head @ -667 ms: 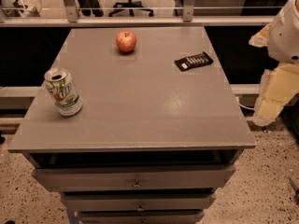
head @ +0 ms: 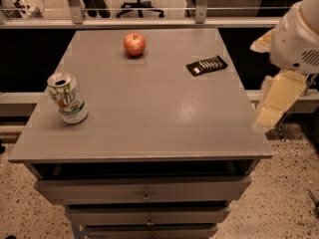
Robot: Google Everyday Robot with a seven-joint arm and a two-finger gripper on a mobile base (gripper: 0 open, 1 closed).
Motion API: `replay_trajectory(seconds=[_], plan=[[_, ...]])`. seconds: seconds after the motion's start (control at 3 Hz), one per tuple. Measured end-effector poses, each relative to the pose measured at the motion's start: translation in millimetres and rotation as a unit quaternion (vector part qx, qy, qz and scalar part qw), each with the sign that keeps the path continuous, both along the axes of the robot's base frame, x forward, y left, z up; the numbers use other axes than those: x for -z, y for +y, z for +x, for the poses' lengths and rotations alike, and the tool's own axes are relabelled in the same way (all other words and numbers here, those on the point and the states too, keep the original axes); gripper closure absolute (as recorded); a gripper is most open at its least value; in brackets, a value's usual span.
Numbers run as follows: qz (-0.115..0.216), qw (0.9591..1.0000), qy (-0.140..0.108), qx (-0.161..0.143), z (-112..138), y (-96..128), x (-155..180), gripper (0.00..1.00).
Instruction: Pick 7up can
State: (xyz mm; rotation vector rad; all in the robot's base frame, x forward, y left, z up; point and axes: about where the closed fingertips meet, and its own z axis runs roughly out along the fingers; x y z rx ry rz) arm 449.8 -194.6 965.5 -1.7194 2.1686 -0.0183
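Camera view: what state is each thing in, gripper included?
7up can: upright near the table's left edge, untouched.
Apple: whole, on the far side.
Black wrapped snack bar: lying flat.
Drawers: appear shut.
Gripper: beyond the table's right edge, far from the can.

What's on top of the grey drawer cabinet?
A 7up can upright near the left front edge, an apple at the back, a black wrapped snack bar at back right. The gripper hangs off the right edge. What the drawers hold is hidden.

7up can (head: 67, 97) left — jaws far right
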Motion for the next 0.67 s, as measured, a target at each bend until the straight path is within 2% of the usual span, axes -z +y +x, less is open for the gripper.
replay_trajectory(seconds=[0.33, 0.67], plan=[[0.069, 0.9972, -0.006, -0.027, 25, 52, 27, 0.0], [0.147, 0.9877, -0.017, -0.049, 53, 114, 46, 0.0]])
